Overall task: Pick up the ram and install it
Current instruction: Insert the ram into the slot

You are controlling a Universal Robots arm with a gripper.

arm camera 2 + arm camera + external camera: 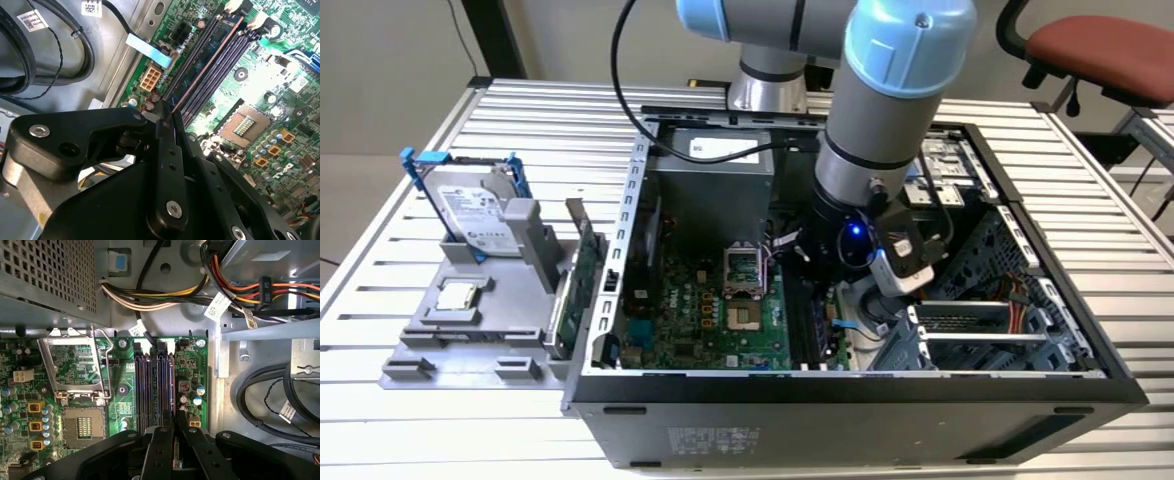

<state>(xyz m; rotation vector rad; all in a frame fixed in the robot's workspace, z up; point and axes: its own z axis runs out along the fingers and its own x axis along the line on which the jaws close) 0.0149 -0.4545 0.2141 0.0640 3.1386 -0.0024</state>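
Fingers [167, 122] are closed on the ram [207, 65], pinching its thin edge at the near end, while the stick runs away from them, seated edge-on in one of the memory slots [155, 390] on the motherboard [192, 365]. In the first wrist view the fingers [175, 427] straddle that slot, with neighbouring slots tight on either side. Beside the slots lies the open processor socket [82, 425]; on their other side a metal case wall [217, 365] stands near, with black cables [260, 410] beyond. In the exterior view the arm [887, 110] reaches down into the open computer case [854, 385], which stands on the slatted tabletop [400, 420].
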